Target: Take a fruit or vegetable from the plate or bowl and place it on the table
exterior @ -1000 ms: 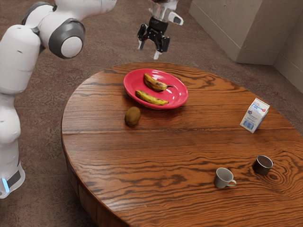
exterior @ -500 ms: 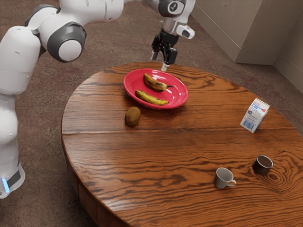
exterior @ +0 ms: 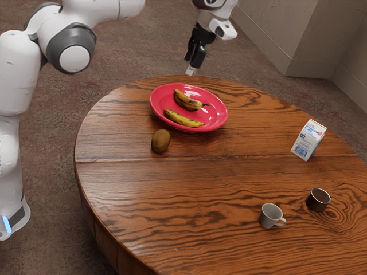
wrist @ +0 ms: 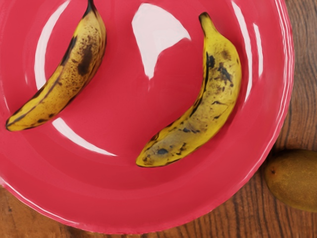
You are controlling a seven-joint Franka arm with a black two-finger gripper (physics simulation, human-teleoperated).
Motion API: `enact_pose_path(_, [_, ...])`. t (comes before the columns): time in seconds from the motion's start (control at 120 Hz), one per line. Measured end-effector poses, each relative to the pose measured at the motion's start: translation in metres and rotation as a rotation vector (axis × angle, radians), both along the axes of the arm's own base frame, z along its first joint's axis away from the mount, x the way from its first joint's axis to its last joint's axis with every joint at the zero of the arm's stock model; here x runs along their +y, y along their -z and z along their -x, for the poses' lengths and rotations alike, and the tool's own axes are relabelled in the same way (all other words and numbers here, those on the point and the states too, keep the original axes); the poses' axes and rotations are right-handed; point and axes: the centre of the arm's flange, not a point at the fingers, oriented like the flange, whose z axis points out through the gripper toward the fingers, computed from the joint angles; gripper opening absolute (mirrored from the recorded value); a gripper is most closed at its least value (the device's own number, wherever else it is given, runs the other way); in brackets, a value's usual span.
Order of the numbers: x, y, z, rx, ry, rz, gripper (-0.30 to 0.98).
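Observation:
In the exterior view my gripper (exterior: pixel 191 67) hangs in the air above the far edge of the red plate (exterior: pixel 215 118), touching nothing there. Two bananas lie apart on that plate: a browner one (exterior: pixel 186 102) farther back and a yellower one (exterior: pixel 182 119) nearer the kiwi. Looking down in the wrist view, I see the plate (wrist: pixel 124 208) with the brown-spotted banana (wrist: pixel 74 74) and the yellow banana (wrist: pixel 218 94), both curved and uncovered. No held thing appears below the hand.
A brown kiwi (exterior: pixel 160 141) rests on the round wooden table (exterior: pixel 189 183) just outside the plate. Toward the exterior view's right stand a milk carton (exterior: pixel 309 139), a grey mug (exterior: pixel 270 216) and a dark cup (exterior: pixel 317 200).
My hand first came down toward the plate and the exterior view's right, then rose slightly, shifted a little back left and turned. The bananas, plate and kiwi have stayed put.

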Motion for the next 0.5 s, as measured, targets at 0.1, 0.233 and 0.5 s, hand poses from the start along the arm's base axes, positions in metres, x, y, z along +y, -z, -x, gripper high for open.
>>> enact_pose_path(0.1, [0.024,0.018,0.002,0.045,0.017,0.05,0.69])
enact_pose_path(0.233, [0.02,0.057,-0.019,0.076,0.116,0.123,0.68])
enact_pose_path(0.5, [0.028,0.075,-0.035,0.019,0.254,0.197,0.68])
